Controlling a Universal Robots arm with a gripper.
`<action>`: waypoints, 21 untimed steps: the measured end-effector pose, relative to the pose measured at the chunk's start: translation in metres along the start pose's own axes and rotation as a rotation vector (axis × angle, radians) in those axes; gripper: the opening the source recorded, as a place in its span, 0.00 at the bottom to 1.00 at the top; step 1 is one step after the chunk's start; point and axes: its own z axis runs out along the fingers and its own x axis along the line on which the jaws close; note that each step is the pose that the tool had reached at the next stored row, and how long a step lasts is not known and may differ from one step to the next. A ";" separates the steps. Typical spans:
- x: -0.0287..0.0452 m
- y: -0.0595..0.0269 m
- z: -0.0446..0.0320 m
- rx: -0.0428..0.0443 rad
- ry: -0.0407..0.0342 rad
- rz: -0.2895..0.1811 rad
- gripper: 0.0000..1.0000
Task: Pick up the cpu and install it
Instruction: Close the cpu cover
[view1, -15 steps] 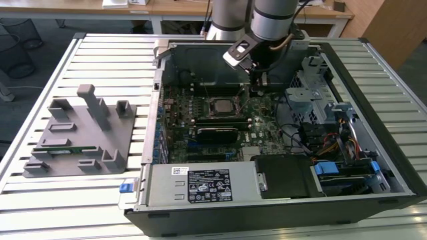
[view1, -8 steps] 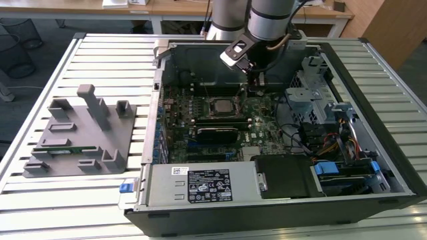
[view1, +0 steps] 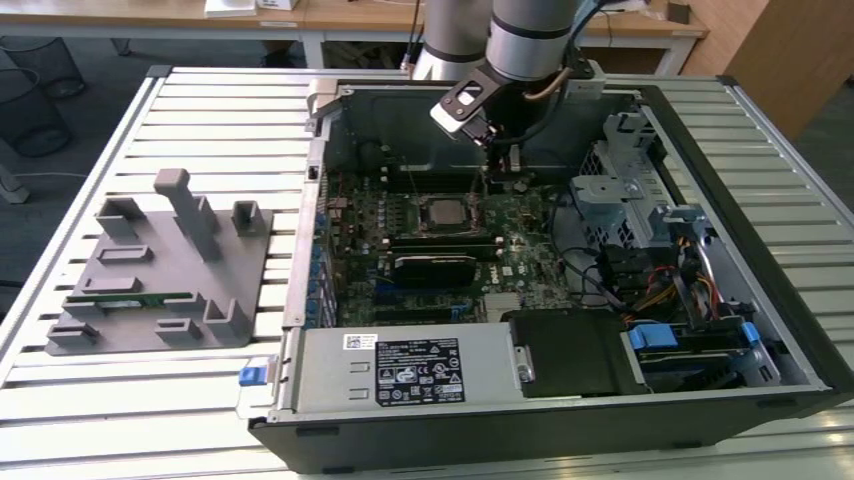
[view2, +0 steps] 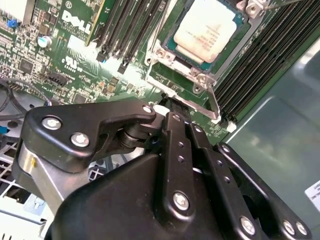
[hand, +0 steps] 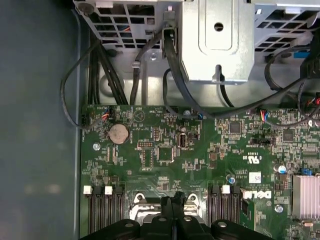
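The cpu (view2: 207, 30) sits flat in the socket (view2: 199, 77) in the middle of the motherboard (hand: 165, 150). That's inside the open case (view1: 534, 435), which takes up the bench (view1: 214, 110) on the exterior view's right. The end effector (view2: 172, 106) hangs just beside the socket, over the board, apart from the chip. In both wrist views its fingers look pressed together with nothing between them, so I read it as clenched and empty. My read on handling the chip: light, stiff, thin, with a slick metal top and a delicate contact side. I'd take it by two opposite rim edges only, keep it level, use low force and not drag it. It has little height to pinch, so it's easy to tilt or drop. What I can't make out: the very tips of the fingers sit behind the end effector's own body in the second wrist view. In the first wrist view the fingers cover most of the socket. The chip's underside and seating are hidden. I can't tell whether the metal frame is clamped or the lever (view2: 216, 107) is latched. The grey fixture (view1: 147, 280) near the bench edge on the exterior view's left holds a green memory stick (view1: 127, 297), and I see no chip on it.
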 end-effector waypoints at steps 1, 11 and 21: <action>0.0000 -0.0009 0.0000 0.0000 0.0000 0.000 0.11; 0.0000 -0.0095 0.0005 0.0000 -0.0001 0.000 0.11; 0.0000 -0.0360 0.0047 -0.0013 0.0001 0.000 0.11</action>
